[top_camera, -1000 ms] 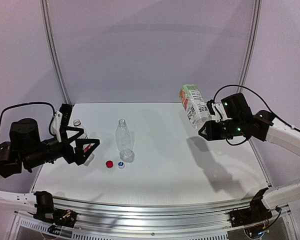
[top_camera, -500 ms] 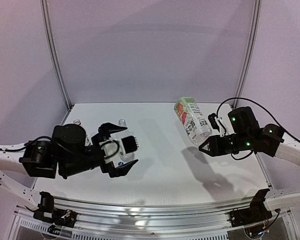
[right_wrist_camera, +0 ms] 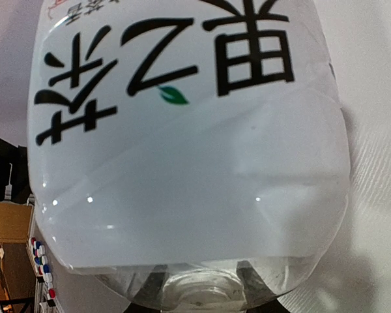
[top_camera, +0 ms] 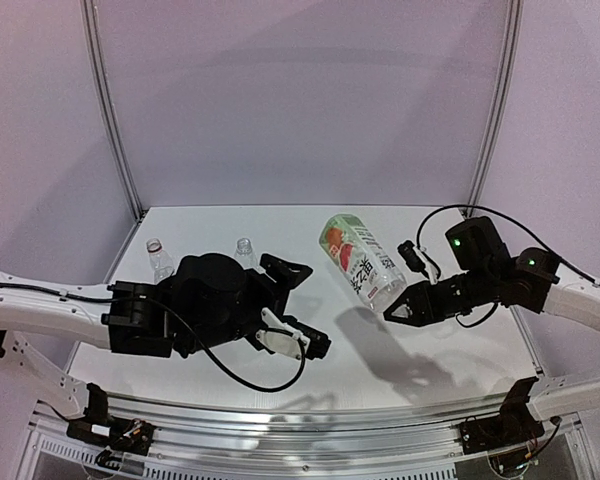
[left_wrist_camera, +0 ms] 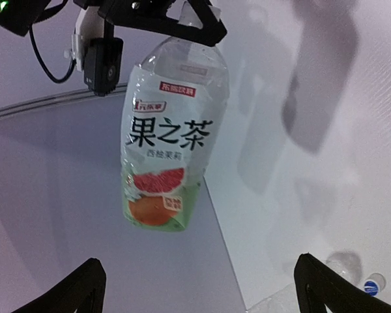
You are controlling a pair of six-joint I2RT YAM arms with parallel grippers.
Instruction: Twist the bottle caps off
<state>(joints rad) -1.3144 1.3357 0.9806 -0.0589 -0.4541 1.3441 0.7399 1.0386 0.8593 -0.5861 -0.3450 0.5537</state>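
My right gripper (top_camera: 393, 306) is shut on the neck end of the larger white-and-green-labelled bottle (top_camera: 358, 258) and holds it tilted in the air, base pointing up and left. In the right wrist view the bottle (right_wrist_camera: 182, 124) fills the frame, its neck between my fingers (right_wrist_camera: 148, 287); its cap is hidden. My left gripper (top_camera: 298, 308) is open and empty, facing the bottle's base (left_wrist_camera: 173, 137) from a short way off. The small bottle (top_camera: 160, 260) and the slim ribbed bottle's top (top_camera: 243, 244) stand behind my left arm. One white-and-blue cap (left_wrist_camera: 373, 284) lies on the table; the red cap is hidden.
The white table (top_camera: 430, 350) has a metal rail along its near edge and two upright posts (top_camera: 110, 120) at the back corners. My left arm lies across the left half of the table, covering the spot where the loose caps lay.
My left arm swung from the table's left side to the centre, leaving the small bottle, jaws open toward the large bottle. My right arm carried that bottle leftward and lower.
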